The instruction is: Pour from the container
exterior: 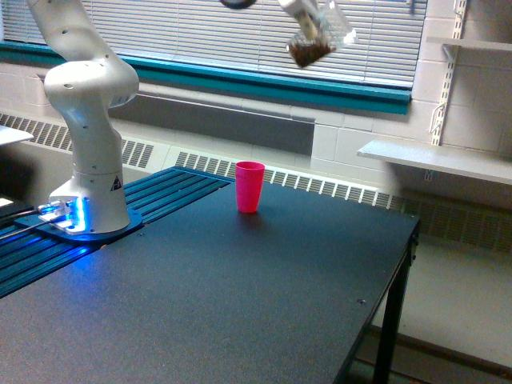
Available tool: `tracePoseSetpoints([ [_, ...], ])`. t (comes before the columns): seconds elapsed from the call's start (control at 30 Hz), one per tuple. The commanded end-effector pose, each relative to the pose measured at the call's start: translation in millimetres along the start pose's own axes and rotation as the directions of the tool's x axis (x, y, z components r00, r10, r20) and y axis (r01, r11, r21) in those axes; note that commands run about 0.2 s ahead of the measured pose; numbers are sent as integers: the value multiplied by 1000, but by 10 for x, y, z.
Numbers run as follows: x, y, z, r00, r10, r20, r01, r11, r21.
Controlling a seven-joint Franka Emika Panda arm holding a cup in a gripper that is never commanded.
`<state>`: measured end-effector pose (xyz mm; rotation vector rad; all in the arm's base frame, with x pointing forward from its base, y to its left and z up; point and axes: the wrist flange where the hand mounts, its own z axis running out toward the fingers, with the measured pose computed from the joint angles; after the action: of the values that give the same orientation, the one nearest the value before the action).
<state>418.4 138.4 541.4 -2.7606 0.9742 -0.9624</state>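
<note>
The container (pixel 318 40) is a clear plastic cup with dark brown bits at its lower end. It hangs tilted near the top edge of the exterior view, high above the table and to the right of the pink cup. My gripper (pixel 302 11) is shut on the container, with only its lower white part in view. The bright pink cup (pixel 249 186) stands upright on the black table (pixel 240 296), well below the container.
The arm's white base (pixel 90 172) stands on a blue slatted plate at the exterior view's left. The table's right edge (pixel 400 272) drops to the floor. Window blinds, a teal sill and a wall shelf (pixel 436 160) lie behind.
</note>
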Motion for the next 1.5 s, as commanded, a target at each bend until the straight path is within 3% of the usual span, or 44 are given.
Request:
tracePoseSetpoints([
  [0.03,-428,-212,80,1000,5,25,-5,1000,5],
  [0.47,-765,-490,-61,998,40,46,-41,999,11],
  [0.67,-791,-583,22,998,9,66,-11,1000,21],
  [0.87,-728,-811,140,996,-34,79,28,997,71],
  [1.0,-704,-1006,302,988,-113,101,104,990,92],
  [1.07,-641,-1179,276,988,-121,98,107,985,137],
  [1.13,-605,-1256,346,984,-146,103,132,983,131],
  [1.2,-471,-1290,325,983,-164,82,154,982,112],
  [1.27,-331,-1374,179,989,-138,60,128,981,147],
  [1.3,-360,-1404,157,988,-138,62,127,979,158],
  [1.43,-580,-1469,137,977,-201,72,192,974,117],
  [1.5,-571,-1490,51,981,-184,57,178,978,107],
])
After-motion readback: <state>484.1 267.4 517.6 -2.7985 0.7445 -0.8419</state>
